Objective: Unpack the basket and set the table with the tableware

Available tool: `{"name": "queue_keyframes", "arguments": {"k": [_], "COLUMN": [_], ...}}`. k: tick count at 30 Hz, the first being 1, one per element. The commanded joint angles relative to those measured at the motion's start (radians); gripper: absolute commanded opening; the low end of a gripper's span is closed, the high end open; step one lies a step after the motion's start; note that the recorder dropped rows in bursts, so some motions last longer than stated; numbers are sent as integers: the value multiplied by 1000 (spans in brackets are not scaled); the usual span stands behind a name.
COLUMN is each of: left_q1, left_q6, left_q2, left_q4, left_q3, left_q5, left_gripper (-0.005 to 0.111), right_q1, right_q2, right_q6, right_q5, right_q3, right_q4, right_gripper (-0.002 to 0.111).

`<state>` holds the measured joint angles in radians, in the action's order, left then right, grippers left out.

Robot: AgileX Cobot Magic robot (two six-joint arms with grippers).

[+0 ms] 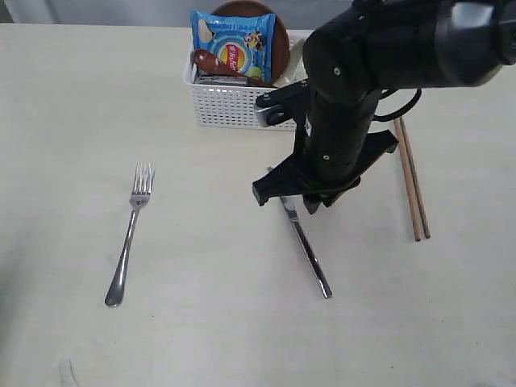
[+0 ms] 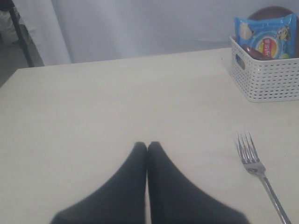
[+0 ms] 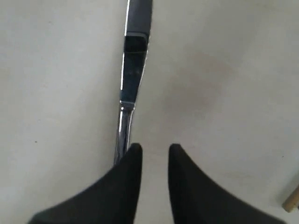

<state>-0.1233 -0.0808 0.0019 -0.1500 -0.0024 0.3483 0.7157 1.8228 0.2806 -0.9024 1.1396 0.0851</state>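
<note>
The white lattice basket [image 1: 230, 105] [image 2: 268, 79] stands at the back of the table [image 1: 201, 322]. A brown plate [image 1: 280, 36], a reddish-brown spoon [image 1: 216, 62] and a pale bowl rim [image 1: 297, 50] show inside it. The cup is hidden. The fork [image 1: 129, 234] [image 2: 257, 170] lies at the left, the knife [image 1: 308, 251] [image 3: 133, 70] in the middle and the chopsticks [image 1: 413, 181] at the right. My right gripper [image 1: 302, 197] [image 3: 152, 151] hovers open beside the knife; the steel passes beside one finger, with bare table in the gap. My left gripper [image 2: 147, 147] is shut on nothing, high over the table left of the fork.
A blue snack packet [image 1: 234, 44] [image 2: 266, 37] stands upright in the basket in front of the plate. The right arm's black body [image 1: 355, 105] covers the basket's right corner. A chopstick tip [image 3: 292, 200] shows at the edge of the right wrist view.
</note>
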Motion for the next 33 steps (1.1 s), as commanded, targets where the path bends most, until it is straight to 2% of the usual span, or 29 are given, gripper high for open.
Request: {"name": "queue_keyframes", "arguments": {"k": [1,3,10,26,28,30,31,33], "left_q1": [-5,-5,-5,-5,-5,-5,-5,-5], "left_q6": [-2,-2,-2,-2,-2,-2,-2,-2], "left_q2": [-2,-2,-2,-2,-2,-2,-2,-2], "left_q4": [2,2,2,-4,-4,-4,-4,-4], "left_q3": [2,2,2,2,2,2,2,2], "left_q5": [-1,-1,-1,-1,-1,-1,-1,-1], "left_gripper": [0,0,0,0,0,0,0,0], "right_q1": [-4,-2,-2,-2,-2,-2,-2,-2], "right_q2": [29,45,118,193,195,195,194,184], "right_q6": [-35,-35,-35,-35,-35,-35,-35,-35], "right_q5": [61,80,99,131,131,131,131,127], "right_q3": [-1,-1,-1,-1,-1,-1,-1,-1], "right_q4": [-66,-77,-85,-85,-85,-85,-85,-85], "right_gripper": [43,41,23,23,17,3,0,0]}}
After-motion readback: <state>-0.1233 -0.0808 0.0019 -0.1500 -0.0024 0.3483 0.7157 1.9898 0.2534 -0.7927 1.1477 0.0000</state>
